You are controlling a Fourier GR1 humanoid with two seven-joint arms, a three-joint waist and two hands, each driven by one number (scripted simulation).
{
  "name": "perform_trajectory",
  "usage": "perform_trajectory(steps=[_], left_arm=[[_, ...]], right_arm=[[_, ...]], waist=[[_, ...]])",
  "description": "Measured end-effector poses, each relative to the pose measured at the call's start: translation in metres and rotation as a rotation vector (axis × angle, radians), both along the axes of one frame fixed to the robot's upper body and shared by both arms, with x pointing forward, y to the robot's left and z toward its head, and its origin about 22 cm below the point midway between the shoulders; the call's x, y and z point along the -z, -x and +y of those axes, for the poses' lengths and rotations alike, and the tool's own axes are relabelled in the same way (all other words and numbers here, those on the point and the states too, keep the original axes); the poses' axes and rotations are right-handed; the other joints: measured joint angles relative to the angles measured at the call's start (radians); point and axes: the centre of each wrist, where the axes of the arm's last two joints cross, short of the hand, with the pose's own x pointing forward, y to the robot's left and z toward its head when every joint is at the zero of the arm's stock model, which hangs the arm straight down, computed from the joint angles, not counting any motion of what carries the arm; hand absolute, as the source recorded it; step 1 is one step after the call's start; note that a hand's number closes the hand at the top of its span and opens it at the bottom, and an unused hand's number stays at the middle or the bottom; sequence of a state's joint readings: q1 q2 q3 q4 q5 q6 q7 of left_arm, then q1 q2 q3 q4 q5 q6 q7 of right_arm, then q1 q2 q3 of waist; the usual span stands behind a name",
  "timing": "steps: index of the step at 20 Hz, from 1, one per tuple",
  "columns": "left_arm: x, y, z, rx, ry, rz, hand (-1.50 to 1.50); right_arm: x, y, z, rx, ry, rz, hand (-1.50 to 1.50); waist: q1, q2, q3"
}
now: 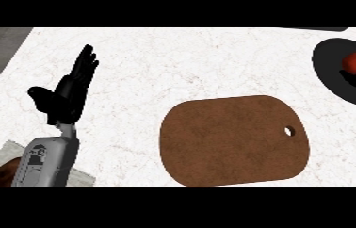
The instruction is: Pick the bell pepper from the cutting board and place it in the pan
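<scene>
Bell pepper (350, 62) sits in the pan (325, 64) at the bench's right edge, off the cutting board (233, 140), well apart from the open left hand (69, 88) resting far left.

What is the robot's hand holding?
Nothing. The left hand is open, fingers straight, touching no object. The right hand is not in view.

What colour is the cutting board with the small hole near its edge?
The rounded wooden cutting board is mottled reddish brown, clearest in the head view.
</scene>
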State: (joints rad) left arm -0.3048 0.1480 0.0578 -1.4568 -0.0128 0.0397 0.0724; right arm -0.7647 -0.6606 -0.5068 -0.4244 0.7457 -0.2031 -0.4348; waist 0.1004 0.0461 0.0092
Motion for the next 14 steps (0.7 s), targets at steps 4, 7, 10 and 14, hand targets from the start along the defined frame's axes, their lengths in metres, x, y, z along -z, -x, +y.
perform_trajectory(steps=[4, 7, 10, 14], left_arm=[[-0.001, -0.001, -0.001, 0.003, 0.001, -0.003, 0.00], [0.000, 0.000, -0.002, 0.008, 0.003, -0.002, 0.00], [0.000, 0.000, -0.001, 0.007, 0.006, -0.002, 0.00], [0.000, 0.000, 0.002, -0.005, 0.005, 0.004, 0.00]], right_arm=[[0.014, 0.004, -0.003, -0.055, -0.134, 0.136, -1.50], [0.019, 0.004, -0.003, -0.101, -0.208, 0.183, -1.50], [0.023, 0.007, -0.006, -0.133, -0.240, 0.175, -1.50], [0.023, 0.009, -0.009, -0.160, -0.311, 0.075, -1.50]], waist=[[0.007, 0.003, 0.001], [0.009, 0.003, 0.001], [0.006, 0.002, 0.002], [-0.005, -0.001, 0.003]])
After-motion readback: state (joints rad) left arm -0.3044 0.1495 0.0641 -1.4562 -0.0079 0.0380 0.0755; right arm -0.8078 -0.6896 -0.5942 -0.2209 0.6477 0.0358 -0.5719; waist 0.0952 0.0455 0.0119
